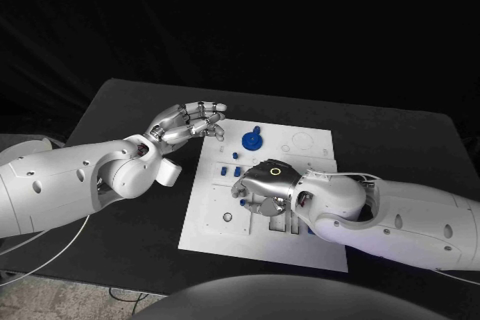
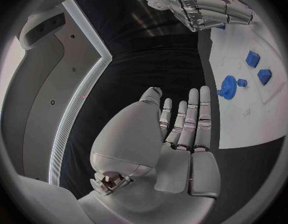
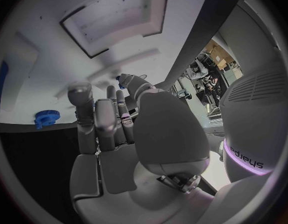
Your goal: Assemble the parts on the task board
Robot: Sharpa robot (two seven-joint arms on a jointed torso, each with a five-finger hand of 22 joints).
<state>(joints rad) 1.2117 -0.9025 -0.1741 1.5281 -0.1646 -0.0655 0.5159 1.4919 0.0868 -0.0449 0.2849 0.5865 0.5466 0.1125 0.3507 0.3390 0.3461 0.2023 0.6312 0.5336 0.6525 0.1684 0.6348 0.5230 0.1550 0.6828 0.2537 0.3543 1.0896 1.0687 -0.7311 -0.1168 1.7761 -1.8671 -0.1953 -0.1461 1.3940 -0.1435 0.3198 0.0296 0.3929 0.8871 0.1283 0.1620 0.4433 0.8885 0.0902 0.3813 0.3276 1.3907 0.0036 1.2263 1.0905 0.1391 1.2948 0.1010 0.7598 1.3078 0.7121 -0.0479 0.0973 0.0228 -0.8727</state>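
Task board (image 1: 310, 247): white plate at bench (image 1: 120, 105) centre, long axis running 12 to 6 o'clock.
Right robot hand (image 1: 262, 188): over the board's middle, fingers curled down; whether it holds a part cannot be told.
Left robot hand (image 1: 190, 122): empty, fingers apart, off the board's 10 o'clock corner.
Blue gear (image 1: 253, 139): at 12 o'clock from the right robot hand, nearer it.
Small blue parts (image 1: 236, 155): between gear and right robot hand, possibly obstructing.

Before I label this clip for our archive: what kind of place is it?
Probably a robotics lab test bench: a black table holding a white task board with small blue parts, and cluttered workstations visible behind.
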